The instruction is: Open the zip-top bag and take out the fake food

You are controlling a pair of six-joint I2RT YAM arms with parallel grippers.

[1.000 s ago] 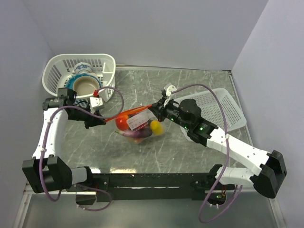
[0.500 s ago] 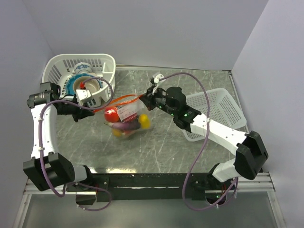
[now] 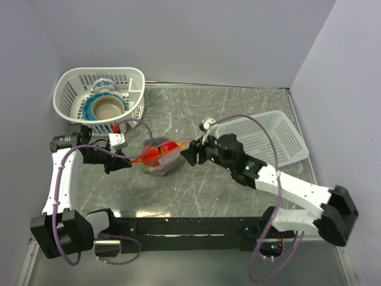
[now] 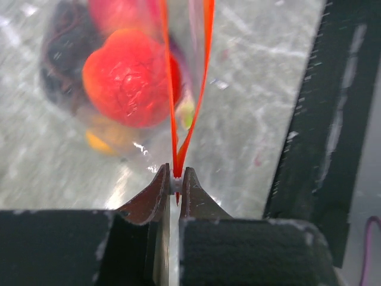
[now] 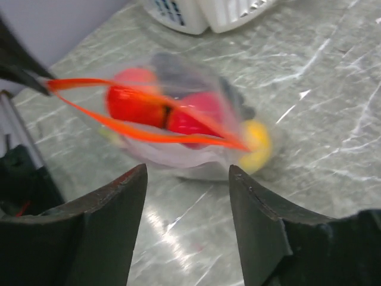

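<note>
Left gripper (image 3: pixel 125 163) is clamped hard on the orange zip strip (image 5: pixel 77 83) at the 9 o'clock end of the zip-top bag (image 3: pixel 162 159). The bag hangs in the air over the desk (image 3: pixel 238 113) with the fake food (image 4: pixel 128 86) inside. Right gripper (image 5: pixel 187 179) stands wide open and empty, just beside the bag's 3 o'clock end. The strip's two lips are parted, so the mouth gapes. My call: keep that left pinch firm and the mouth taut. Slide the right gripper in from 3 o'clock and take the nearest yellow piece (image 5: pixel 257 143) gently. It's round plastic and likely to squirt away. Mind the film.
</note>
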